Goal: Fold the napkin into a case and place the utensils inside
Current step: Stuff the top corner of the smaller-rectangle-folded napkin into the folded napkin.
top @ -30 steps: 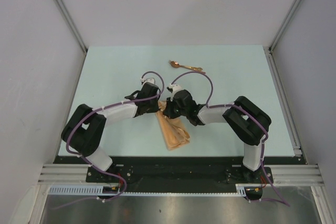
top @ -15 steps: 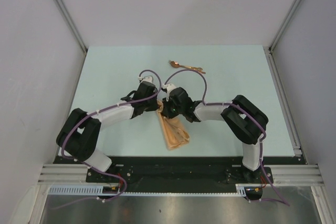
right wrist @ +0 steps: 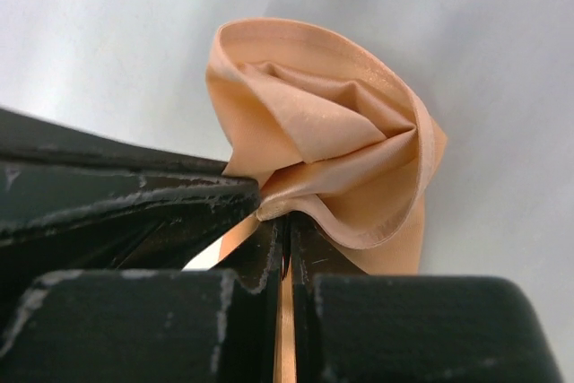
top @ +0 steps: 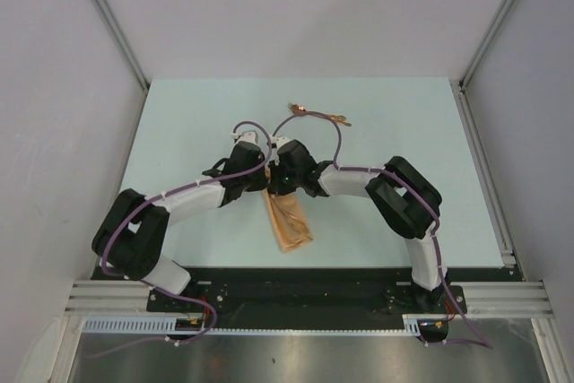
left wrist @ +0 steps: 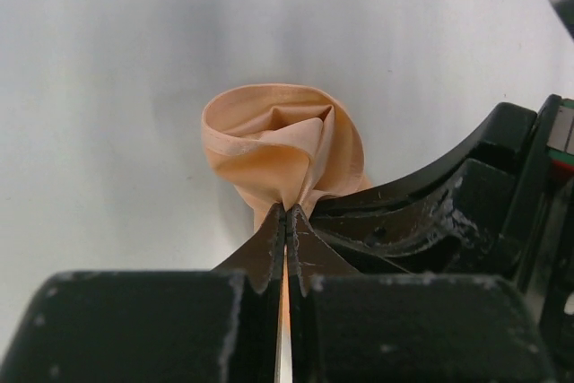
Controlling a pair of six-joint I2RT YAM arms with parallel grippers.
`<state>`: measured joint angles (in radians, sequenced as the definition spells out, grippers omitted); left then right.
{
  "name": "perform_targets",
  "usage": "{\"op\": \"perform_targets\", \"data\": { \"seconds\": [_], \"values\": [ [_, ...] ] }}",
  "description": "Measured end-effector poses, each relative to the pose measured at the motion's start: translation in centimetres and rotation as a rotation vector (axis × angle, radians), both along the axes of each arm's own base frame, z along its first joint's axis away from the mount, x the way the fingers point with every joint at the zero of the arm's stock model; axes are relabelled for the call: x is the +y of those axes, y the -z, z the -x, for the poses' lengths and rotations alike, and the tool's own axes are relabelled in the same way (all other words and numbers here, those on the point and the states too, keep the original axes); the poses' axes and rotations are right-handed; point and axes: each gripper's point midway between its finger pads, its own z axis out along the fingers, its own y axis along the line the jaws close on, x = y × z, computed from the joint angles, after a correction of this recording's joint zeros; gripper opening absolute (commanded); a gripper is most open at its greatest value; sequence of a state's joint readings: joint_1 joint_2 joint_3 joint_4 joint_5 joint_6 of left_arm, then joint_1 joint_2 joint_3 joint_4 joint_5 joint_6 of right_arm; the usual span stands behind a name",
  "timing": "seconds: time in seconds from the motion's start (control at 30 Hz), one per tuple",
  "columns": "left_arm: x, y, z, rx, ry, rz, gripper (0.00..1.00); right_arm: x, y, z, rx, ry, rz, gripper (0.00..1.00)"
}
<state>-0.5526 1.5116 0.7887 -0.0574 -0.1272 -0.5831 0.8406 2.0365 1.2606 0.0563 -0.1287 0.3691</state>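
peach napkin [top: 288, 221], upper end hidden | left gripper [left wrist: 286, 211] clamped on it | right gripper [right wrist: 282, 219] clamped on it | utensils [top: 321, 115] partly behind cable [top: 335, 134]

Pale green table [top: 378, 224], plain grey walls [top: 314, 15]

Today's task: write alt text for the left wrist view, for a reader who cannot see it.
The left gripper, jaws shut, pinches a peach napkin that bunches into a rose-like curl above its tips. The right gripper sits close on the right; pale table behind.
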Motion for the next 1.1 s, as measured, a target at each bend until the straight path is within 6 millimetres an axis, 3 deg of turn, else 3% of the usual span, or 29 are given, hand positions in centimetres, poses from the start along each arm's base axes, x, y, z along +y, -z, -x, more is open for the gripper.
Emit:
{"op": "perform_targets", "data": {
  "seconds": [1.1],
  "values": [
    [0.5,0.7,0.3,0.003,-0.012,-0.008,0.0,-0.2,-0.2,-2.7,0.434,0.267,-0.239,0.0]
  ]
}}
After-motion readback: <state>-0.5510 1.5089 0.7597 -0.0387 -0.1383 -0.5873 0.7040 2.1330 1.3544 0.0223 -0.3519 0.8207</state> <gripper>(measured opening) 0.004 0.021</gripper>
